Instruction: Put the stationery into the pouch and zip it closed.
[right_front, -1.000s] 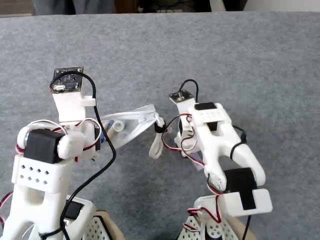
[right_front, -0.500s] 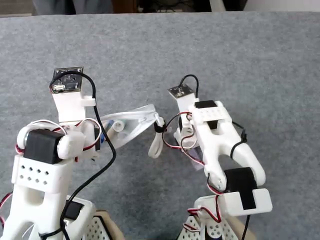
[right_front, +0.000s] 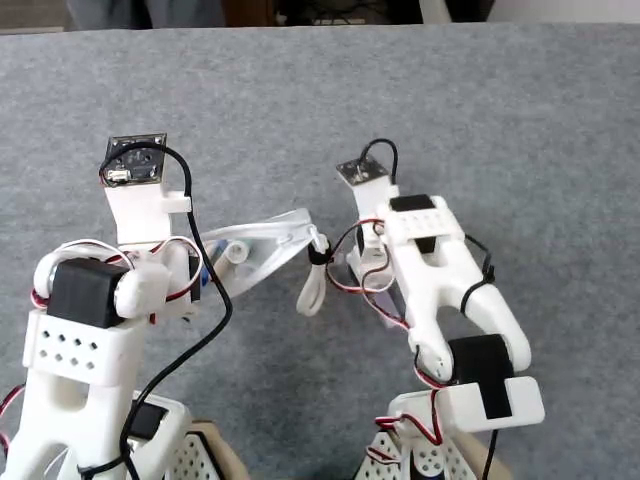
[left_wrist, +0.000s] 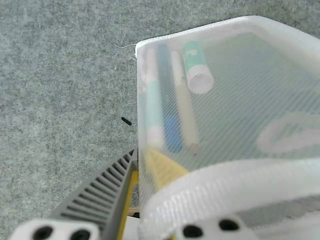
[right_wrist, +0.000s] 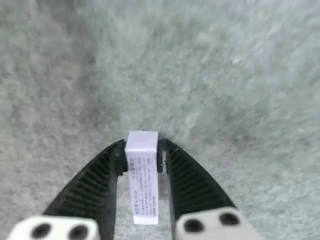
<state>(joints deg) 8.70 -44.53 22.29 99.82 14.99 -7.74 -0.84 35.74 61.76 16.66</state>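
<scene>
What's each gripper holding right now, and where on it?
Right gripper clamps a white eraser across its long sides. Left gripper pinches the pouch at its strap-trimmed edge.

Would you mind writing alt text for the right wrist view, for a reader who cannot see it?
The right gripper is shut on a small white eraser in a printed sleeve, pinched by its sides between the two dark ribbed fingers. Beyond it lies the grey, felt-like table surface.
</scene>
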